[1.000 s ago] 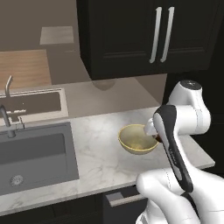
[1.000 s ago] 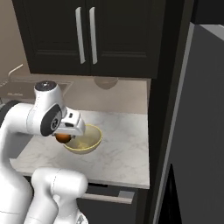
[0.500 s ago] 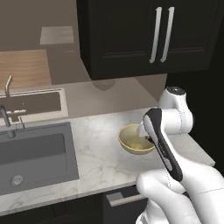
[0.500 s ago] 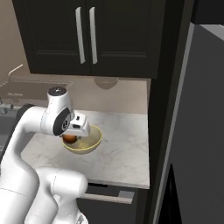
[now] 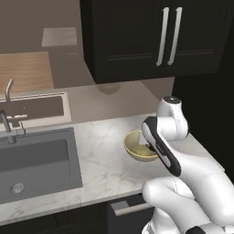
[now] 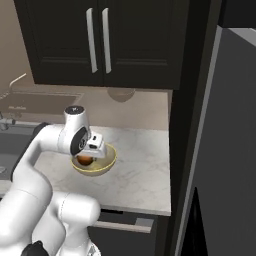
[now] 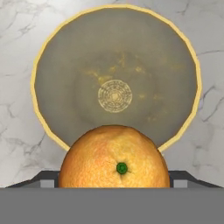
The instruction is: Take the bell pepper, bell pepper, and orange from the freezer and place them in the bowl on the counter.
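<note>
— Looking at the left base view: where's the bowl (image 5: 138, 147)?
— Centre right, on the tabletop (image 5: 100, 157).
— Right base view?
— Hand (image 6: 89, 154) holds the orange (image 6: 85, 159) over it.
— Hand view?
— Orange bottom centre; firm, smooth, likely rolls; grip across its middle.

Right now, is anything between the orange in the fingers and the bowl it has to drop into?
Nothing visible. The orange hangs over the bowl, whose olive-tan inside lies bare beneath it on the counter.
</note>
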